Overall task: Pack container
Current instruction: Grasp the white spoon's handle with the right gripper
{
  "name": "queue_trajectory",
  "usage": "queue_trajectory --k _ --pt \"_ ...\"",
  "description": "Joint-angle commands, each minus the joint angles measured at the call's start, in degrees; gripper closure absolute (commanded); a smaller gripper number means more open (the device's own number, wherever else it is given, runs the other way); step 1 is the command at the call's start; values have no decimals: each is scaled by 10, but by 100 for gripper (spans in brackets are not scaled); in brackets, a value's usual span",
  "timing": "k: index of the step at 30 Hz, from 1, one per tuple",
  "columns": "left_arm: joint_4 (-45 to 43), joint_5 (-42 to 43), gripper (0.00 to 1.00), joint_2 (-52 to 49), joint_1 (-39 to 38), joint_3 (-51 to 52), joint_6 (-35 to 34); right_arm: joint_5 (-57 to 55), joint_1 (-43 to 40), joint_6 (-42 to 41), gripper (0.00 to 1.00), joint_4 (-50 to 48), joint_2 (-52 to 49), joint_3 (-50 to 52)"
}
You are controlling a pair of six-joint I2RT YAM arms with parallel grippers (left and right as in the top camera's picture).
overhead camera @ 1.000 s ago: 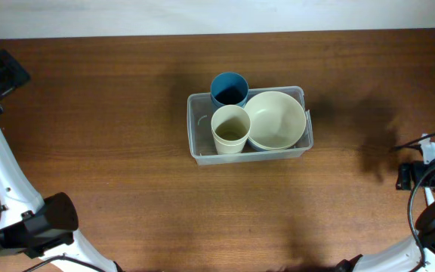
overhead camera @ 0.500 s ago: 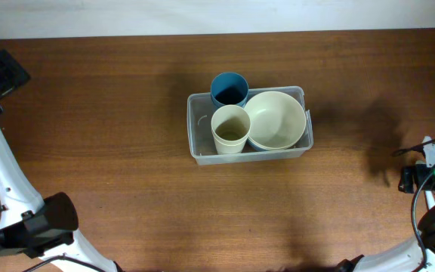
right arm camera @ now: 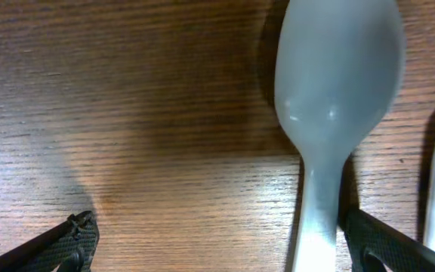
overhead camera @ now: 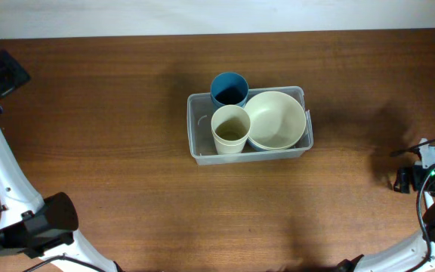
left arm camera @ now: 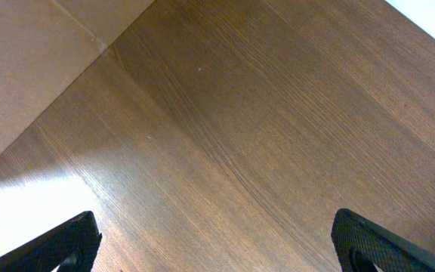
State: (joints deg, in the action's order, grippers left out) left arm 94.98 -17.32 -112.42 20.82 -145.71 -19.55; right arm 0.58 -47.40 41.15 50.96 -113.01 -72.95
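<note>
My right tool [right arm camera: 216, 227] hangs wide and empty over the white plastic spoon [right arm camera: 337, 68], whose handle lies off-centre toward its 3 o'clock side, so I judge closing may shove it aside rather than grip it; the container [overhead camera: 195, 132] sits mid-counter [overhead camera: 89, 113] at 9 o'clock, and my left tool [left arm camera: 214, 234] is released too.

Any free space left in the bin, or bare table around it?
Container: only a thin strip between its left wall and the cream cup; bowl and blue cup crowd the rest. Table is bare left, right and on the near side of it.
</note>
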Motion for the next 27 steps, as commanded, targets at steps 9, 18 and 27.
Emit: queue_trajectory --k 9,18,27 --pt "1 2 0 -7 3 4 -8 2 -22 4 36 -9 -16 4" --pt "1 2 0 -7 3 4 -8 3 -22 4 84 -9 -16 4" --pt "1 2 0 -7 3 4 -8 7 -21 -31 96 -9 -16 -20"
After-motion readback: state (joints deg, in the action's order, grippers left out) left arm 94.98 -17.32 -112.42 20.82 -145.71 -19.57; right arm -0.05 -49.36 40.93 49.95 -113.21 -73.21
